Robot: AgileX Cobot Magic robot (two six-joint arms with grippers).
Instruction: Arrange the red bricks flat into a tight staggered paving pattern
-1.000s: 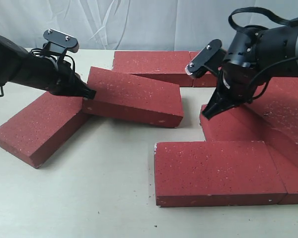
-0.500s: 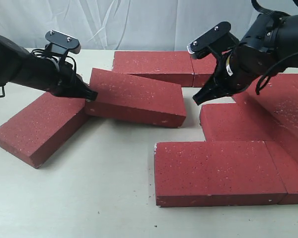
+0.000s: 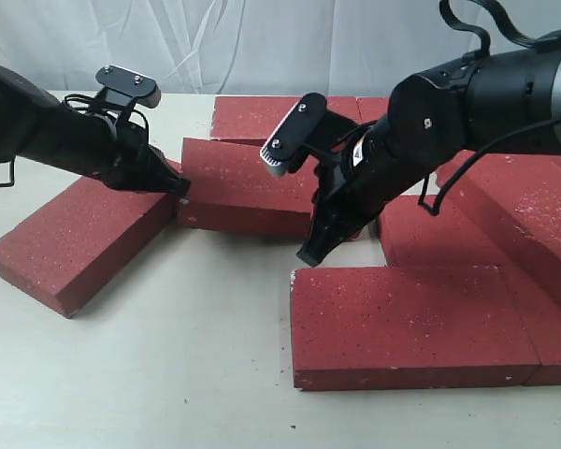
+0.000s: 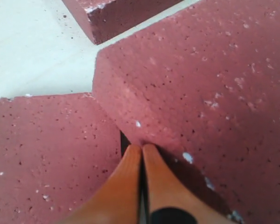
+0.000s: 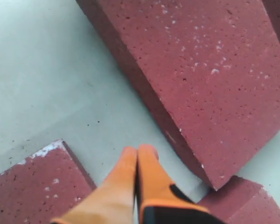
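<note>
Several dark red bricks lie on the pale table. My left gripper [image 3: 181, 187] [image 4: 142, 147] is shut and empty. Its tips press on the left end of the middle brick [image 3: 248, 182] [image 4: 200, 84], where that brick's corner meets the slanted left brick [image 3: 75, 238] [image 4: 46, 149]. My right gripper [image 3: 309, 256] [image 5: 139, 150] is also shut and empty, pointing down at bare table. It sits between the middle brick's front edge [image 5: 200, 70] and the front brick [image 3: 402, 318] [image 5: 37, 189], whose chipped whitish corner shows.
A brick [image 3: 271, 117] lies behind the middle one. Further bricks [image 3: 533, 210] are packed at the right, one [image 3: 430, 234] directly behind the front brick. A white curtain [image 3: 262, 37] closes the back. Bare table [image 3: 168, 374] shows at the front left.
My right arm swung from the right side down and leftward, in front of the middle brick. My left gripper moved right, and the middle brick shifted right and turned towards the back brick.
</note>
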